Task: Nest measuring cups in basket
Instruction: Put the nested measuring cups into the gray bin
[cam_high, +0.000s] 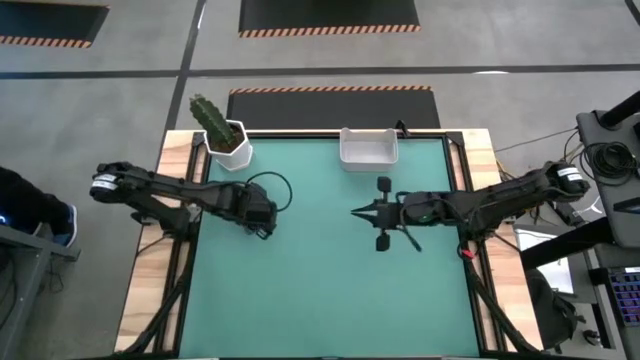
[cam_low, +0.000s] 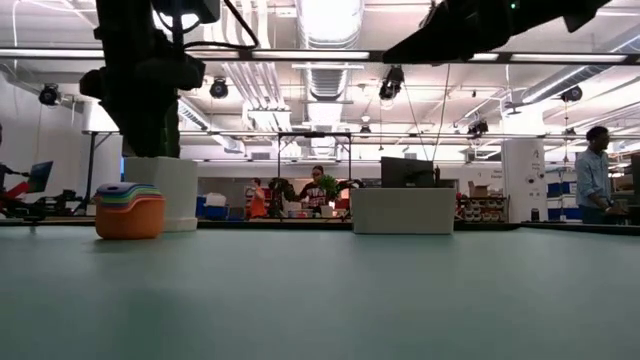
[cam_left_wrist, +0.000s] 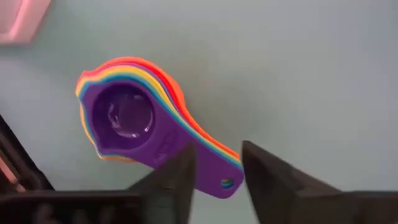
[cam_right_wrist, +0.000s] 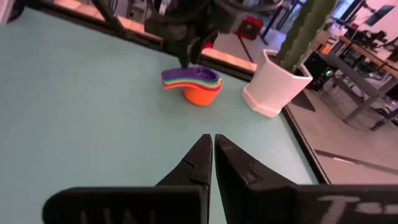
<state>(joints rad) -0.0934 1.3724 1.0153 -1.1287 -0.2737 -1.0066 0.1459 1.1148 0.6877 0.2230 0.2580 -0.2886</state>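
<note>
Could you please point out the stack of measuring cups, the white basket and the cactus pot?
measuring cups (cam_left_wrist: 121, 115), left wrist view, bowl of the top purple cup.
basket (cam_high: 368, 152), high view, front wall.
cactus pot (cam_right_wrist: 273, 87), right wrist view, white side wall.

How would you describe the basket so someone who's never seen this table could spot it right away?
Look along the green table's far edge, which holds two white containers. The basket is the low, rectangular open bin near the middle of that edge, just beyond the right gripper. Unlike the white pot at the far left corner, it holds no cactus.
</note>
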